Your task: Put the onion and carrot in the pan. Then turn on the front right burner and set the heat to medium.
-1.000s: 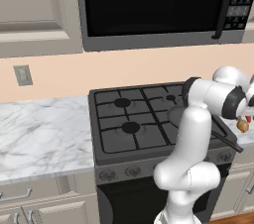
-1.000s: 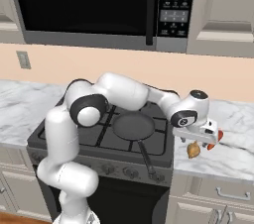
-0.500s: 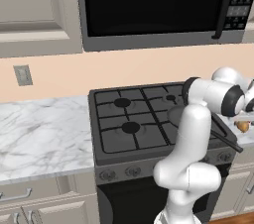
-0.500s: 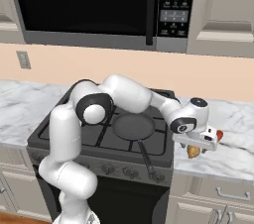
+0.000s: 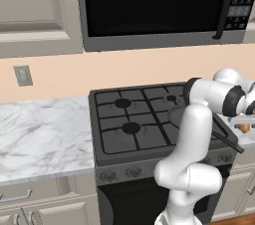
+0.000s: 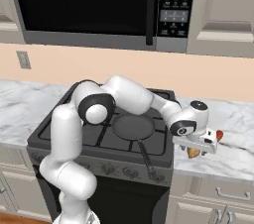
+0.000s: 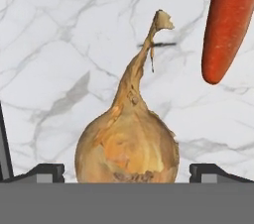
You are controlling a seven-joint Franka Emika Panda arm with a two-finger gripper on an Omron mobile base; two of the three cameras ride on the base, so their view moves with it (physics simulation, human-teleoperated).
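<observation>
Straddling onion [image 7: 128,143], end effector [image 7: 127,171] agape.

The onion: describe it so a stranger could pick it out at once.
Look at the marble counter right of the stove. The onion sits there: a round tan bulb with a thin pointed stem, unlike the long orange-red carrot lying apart beside it.

Microwave keypad [image 6: 177,1] markings — seemingly unreadable

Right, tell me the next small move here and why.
Probably close the fingers on the onion. In the hand view it lies on the marble counter centred between the two open tips, the carrot apart from it, and the pan holds nothing yet.
</observation>
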